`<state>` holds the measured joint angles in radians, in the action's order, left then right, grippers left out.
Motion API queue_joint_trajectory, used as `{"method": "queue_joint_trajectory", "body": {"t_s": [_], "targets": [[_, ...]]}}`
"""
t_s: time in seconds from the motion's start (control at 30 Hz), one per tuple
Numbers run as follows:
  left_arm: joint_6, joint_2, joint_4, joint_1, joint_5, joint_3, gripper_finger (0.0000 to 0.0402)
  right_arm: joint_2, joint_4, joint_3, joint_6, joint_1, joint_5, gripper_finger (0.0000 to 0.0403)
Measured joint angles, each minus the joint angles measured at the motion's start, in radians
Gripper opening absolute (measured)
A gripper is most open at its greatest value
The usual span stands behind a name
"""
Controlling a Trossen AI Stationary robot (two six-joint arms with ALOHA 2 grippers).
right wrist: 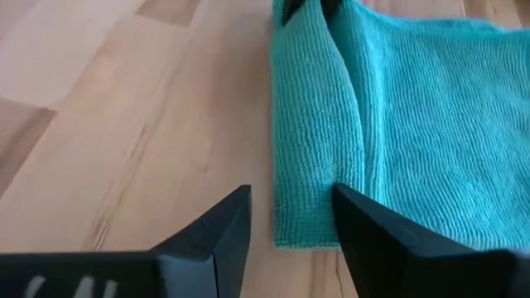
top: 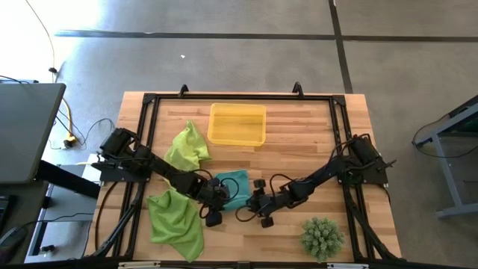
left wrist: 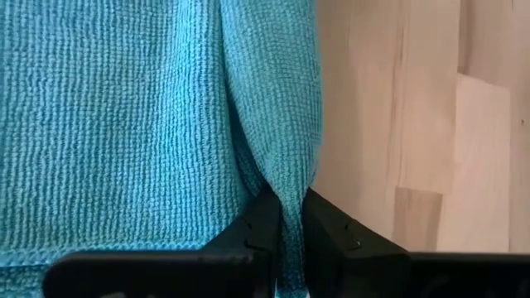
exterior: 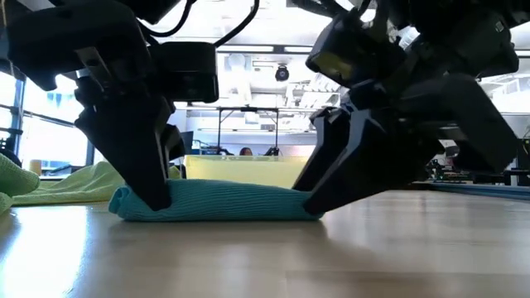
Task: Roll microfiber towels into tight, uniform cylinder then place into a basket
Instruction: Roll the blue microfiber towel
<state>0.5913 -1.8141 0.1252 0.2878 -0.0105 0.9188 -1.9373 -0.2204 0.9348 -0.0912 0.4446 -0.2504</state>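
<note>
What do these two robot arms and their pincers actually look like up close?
Both arms are matte black, built from chunky jointed segments with thin black cables looping alongside. The left gripper and right gripper each end in two flat, wedge-shaped black fingers tapering to points, with small pale markings.

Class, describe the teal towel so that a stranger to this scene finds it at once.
On the wooden table, look between the two end effectors near the middle. The teal towel lies there, partly rolled; its neighbouring cloths are lime-green.
</note>
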Motion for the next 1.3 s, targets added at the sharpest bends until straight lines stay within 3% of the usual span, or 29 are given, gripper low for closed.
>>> {"method": "queue_joint_trajectory", "body": {"t_s": [0.27, 0.63, 0.9, 1.13, 1.3], "targets": [[0.000, 0.000, -0.013, 0.000, 0.003, 0.000, 0.0028, -0.020, 0.045, 0.005, -0.172, 0.000, -0.015, 0.0120], [-0.111, 0.065, 0.088, -0.010, 0.053, 0.000, 0.0079, -0.033, 0.090, 0.005, -0.375, -0.002, -0.005, 0.0010], [-0.214, 0.169, 0.189, 0.008, 0.052, 0.001, 0.0092, -0.032, 0.077, 0.002, -0.510, -0.001, 0.031, 0.0004], [-0.316, 0.198, 0.102, 0.087, 0.096, 0.001, 0.0088, -0.031, 0.053, 0.002, -0.701, -0.036, 0.220, 0.0005], [-0.375, 0.176, 0.074, 0.147, 0.201, 0.000, 0.0088, -0.032, 0.040, 0.000, -0.763, -0.064, 0.314, 0.0005]]}}
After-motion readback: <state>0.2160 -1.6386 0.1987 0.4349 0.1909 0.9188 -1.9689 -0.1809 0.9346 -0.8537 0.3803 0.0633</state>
